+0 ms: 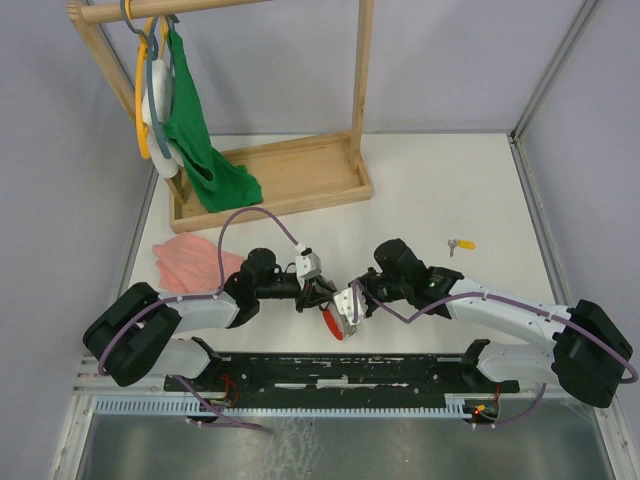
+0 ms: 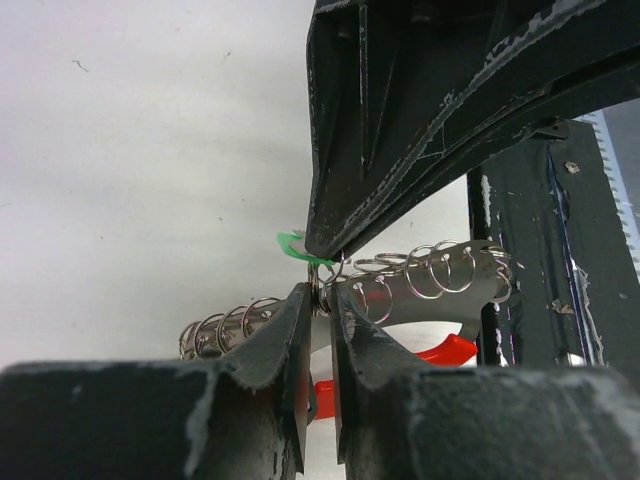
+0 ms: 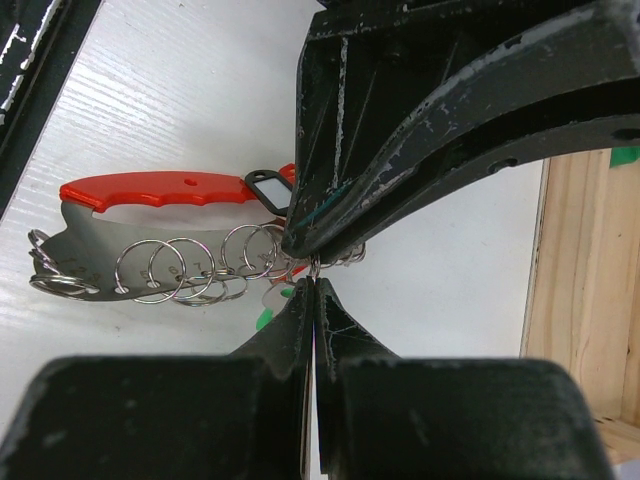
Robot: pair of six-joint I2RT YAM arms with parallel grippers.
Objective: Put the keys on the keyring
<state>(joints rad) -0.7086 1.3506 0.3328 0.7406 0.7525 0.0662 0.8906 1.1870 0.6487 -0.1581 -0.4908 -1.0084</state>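
**Containers.**
- Near centre of the table (image 1: 440,190): ring holder (image 3: 95,235), a flat steel plate with a red handle (image 3: 150,190). Loaded along one edge with a row of loose split rings. Black label tag (image 3: 268,184) at the handle's end.
- Far left: wooden rack (image 1: 362,90) on a tray base (image 1: 300,165). In the tray, the lower end of a green cloth (image 1: 195,130) hung from the top rail. Yellow and white hangers (image 1: 150,110) beside the cloth on the same rail.

**Surroundings.**
- Along the near edge: black mounting rail (image 1: 340,368) between the two arm bases.
- Left, between rail and rack: crumpled pink cloth (image 1: 190,262), just beyond the left forearm.
- Right, farther back and well apart from both grippers: yellow-tagged key (image 1: 462,243), flat on the table.

**Arms.** Both stretched inward and low, tip to tip over the ring holder.
- Left gripper (image 2: 321,300): fingers drawn to a narrow slit, nipping the wire of one keyring (image 2: 321,288) at the holder's edge.
- Right gripper (image 3: 314,295): fingers pressed fully together, pinching the green-tagged key (image 2: 292,245). Green tag protruding at the tips, blade hidden. Positioned just beside the nipped keyring; contact between key and ring not discernible.
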